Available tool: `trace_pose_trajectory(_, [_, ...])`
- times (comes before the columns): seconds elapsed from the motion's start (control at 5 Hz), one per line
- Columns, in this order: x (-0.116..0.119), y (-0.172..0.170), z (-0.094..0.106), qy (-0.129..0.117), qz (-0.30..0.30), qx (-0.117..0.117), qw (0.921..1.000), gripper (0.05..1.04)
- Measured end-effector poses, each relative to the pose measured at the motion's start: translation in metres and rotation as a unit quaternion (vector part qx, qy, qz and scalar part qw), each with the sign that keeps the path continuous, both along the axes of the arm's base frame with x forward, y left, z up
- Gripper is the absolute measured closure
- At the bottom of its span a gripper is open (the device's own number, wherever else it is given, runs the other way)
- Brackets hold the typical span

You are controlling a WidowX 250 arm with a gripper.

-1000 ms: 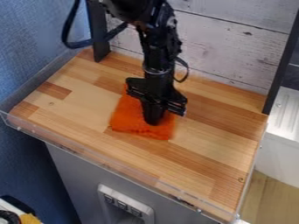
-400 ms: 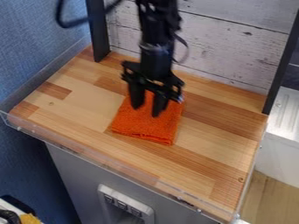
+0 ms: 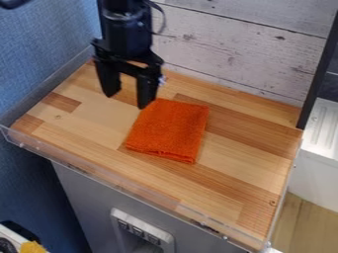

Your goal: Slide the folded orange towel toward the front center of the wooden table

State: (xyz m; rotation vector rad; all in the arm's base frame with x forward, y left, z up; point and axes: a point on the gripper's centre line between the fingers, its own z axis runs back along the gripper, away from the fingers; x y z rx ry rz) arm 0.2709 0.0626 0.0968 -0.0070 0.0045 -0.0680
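Observation:
My black gripper (image 3: 127,100) hangs over the back left part of the wooden table, its two fingers spread apart with nothing between them. Just to the right of and in front of it lies an orange cloth (image 3: 169,130), folded into a flat rectangle near the middle of the tabletop. The nearer fingertip stands close to the cloth's back left corner; whether they touch I cannot tell.
A clear raised lip (image 3: 119,184) runs along the front edge of the wooden tabletop (image 3: 244,170). Behind stands a whitewashed plank wall (image 3: 244,54), with a black post (image 3: 319,69) at the right and a blue wall (image 3: 39,49) at the left.
The gripper has opened and let go of the cloth, then moved up and to the left, away from it. The cloth now lies flat and uncovered.

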Motion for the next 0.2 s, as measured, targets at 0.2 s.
trace_pose_trajectory(0.2, [-0.0126,0.0178,0.0132,-0.01,0.008,0.0,0.9999,0.087])
